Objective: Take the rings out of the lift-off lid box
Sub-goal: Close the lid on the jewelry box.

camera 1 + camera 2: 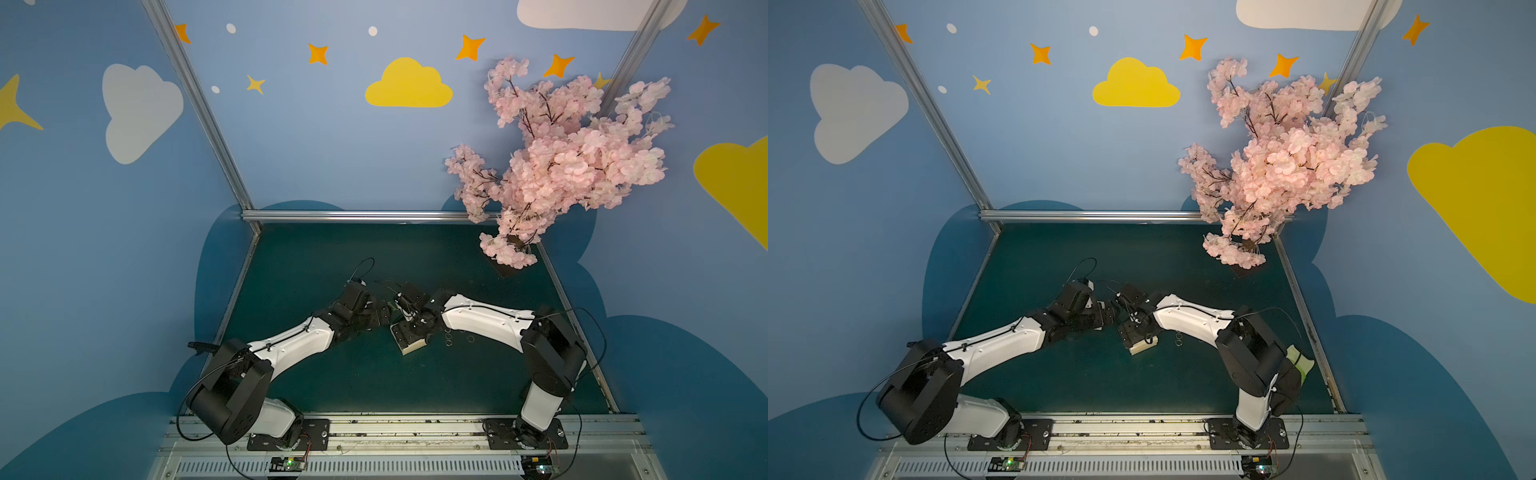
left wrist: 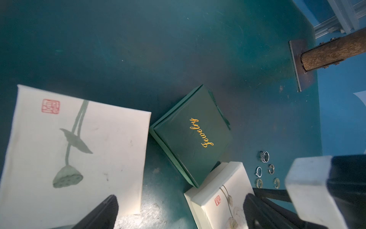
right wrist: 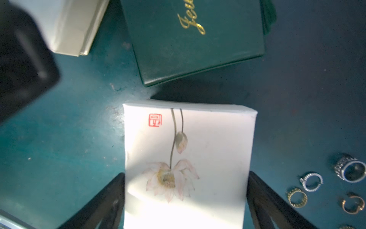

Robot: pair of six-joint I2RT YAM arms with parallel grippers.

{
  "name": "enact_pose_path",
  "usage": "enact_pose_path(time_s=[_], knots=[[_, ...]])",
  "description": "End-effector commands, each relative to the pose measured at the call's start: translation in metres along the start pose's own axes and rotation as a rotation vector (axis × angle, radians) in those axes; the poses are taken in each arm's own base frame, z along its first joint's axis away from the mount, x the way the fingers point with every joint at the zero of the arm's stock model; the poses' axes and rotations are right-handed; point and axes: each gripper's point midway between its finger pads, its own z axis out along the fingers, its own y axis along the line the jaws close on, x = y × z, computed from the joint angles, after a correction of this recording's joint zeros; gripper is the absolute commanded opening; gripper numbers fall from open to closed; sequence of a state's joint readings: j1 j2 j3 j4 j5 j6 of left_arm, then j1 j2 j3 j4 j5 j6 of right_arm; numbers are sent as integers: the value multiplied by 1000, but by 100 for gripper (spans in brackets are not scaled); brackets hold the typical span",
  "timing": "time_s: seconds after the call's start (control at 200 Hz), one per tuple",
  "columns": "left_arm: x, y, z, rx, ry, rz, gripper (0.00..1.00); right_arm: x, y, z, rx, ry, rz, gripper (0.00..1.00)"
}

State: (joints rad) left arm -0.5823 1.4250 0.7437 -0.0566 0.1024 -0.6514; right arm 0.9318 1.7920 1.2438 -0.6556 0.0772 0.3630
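Observation:
The lift-off lid box (image 3: 208,138) is white with a lotus flower print; it also shows in the left wrist view (image 2: 213,190) and in both top views (image 1: 411,348) (image 1: 1142,348). My right gripper (image 3: 185,174) (image 1: 409,328) is over it, with a finger (image 3: 111,194) against each side of the lid, which sits slightly askew on the base. Several rings (image 3: 312,181) (image 2: 264,156) (image 1: 448,337) lie on the green mat just beside the box, on the right arm's side. My left gripper (image 2: 178,216) (image 1: 384,316) hangs open close by, holding nothing.
A dark green box lettered "Jewelry" (image 2: 190,134) (image 3: 194,39) lies next to the white box. A second white box with a lotus pod print (image 2: 79,142) (image 3: 75,25) sits under the left gripper. A pink blossom tree (image 1: 561,158) stands at the back right corner.

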Motion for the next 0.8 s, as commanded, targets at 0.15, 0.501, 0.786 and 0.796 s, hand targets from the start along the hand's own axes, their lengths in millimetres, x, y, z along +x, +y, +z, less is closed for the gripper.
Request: enact_pose_path(time_s=[0.15, 0.501, 0.786, 0.796], knots=[[-3, 3, -2, -5, -15, -9, 99, -2, 4, -6, -5, -15, 11, 93], [-2, 2, -3, -1, -14, -10, 99, -10, -3, -36, -45, -141, 75, 95], [-3, 2, -3, 0, -16, -13, 99, 13, -31, -10, 53, -61, 140, 95], [-3, 2, -3, -1, -16, -13, 99, 15, -31, -9, 56, -56, 141, 95]])
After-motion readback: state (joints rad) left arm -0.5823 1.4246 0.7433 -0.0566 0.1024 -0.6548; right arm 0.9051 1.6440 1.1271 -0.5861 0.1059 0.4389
